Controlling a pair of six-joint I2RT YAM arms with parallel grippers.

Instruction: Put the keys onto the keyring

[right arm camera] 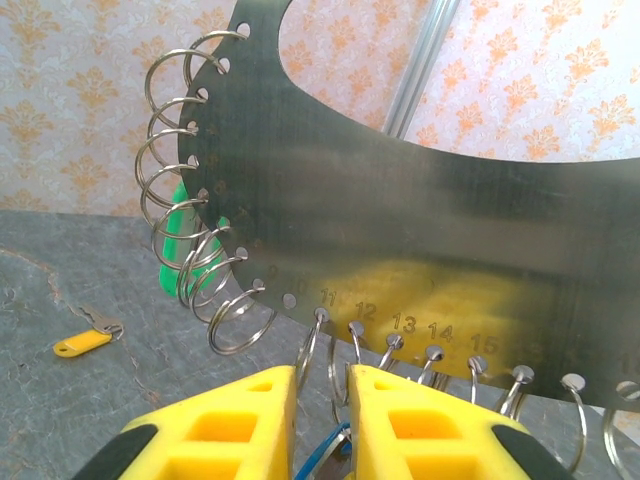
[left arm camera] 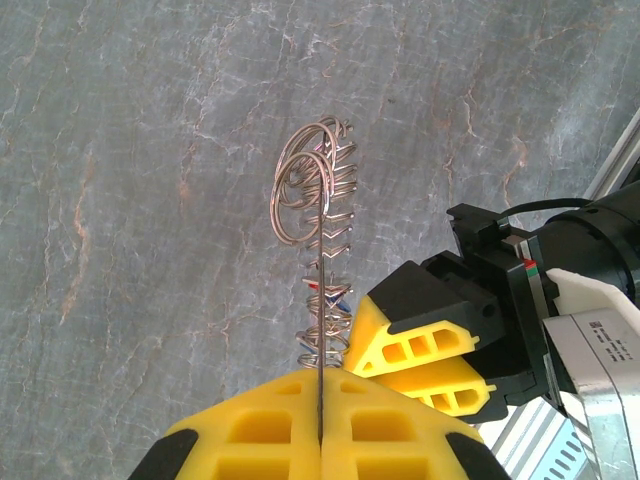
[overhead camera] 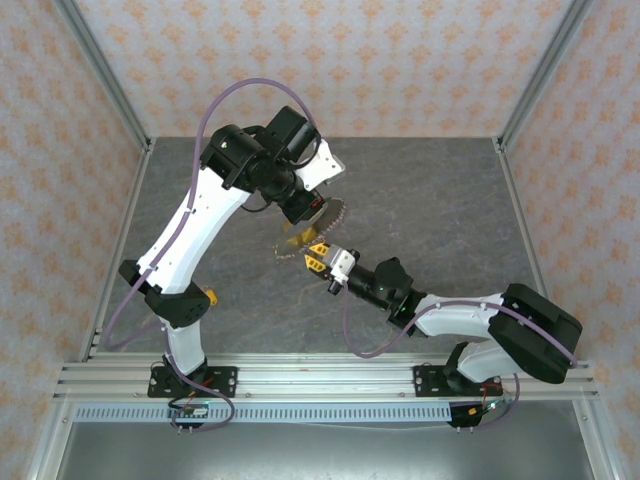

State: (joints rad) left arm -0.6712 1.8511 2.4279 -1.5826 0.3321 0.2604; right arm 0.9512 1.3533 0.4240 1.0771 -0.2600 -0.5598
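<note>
**Keyring** (left arm camera: pixel 320 250): flat grey plate held in the air. It is edge-on to the left gripper (left arm camera: pixel 320 425), and its long axis runs straight out ahead of that gripper. The yellow fingers (left arm camera: pixel 250 440) are clamped on its near edge. Split rings (left arm camera: pixel 325 335) line the rim.

**Right gripper** (right arm camera: pixel 320 395): narrow gap just under the rim by hole 11, with a blue tag (right arm camera: pixel 330 455) between the fingers. Whether it grips cannot be told.

**Green tag** (right arm camera: pixel 177 243): behind the plate, up and to the left of the right gripper.

**Yellow-tagged key** (right arm camera: pixel 85 343): flat on the table, well left of the right gripper.

**Table** (left arm camera: pixel 130 200): grey marbled, with bare surface ahead and left of the left gripper and a metal rail (left arm camera: pixel 618 160) to its right. Patterned walls (right arm camera: pixel 80 90) stand beyond.

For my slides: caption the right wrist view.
Right gripper beneath the keyring, at its numbered holes; yellow key on the table.
</note>
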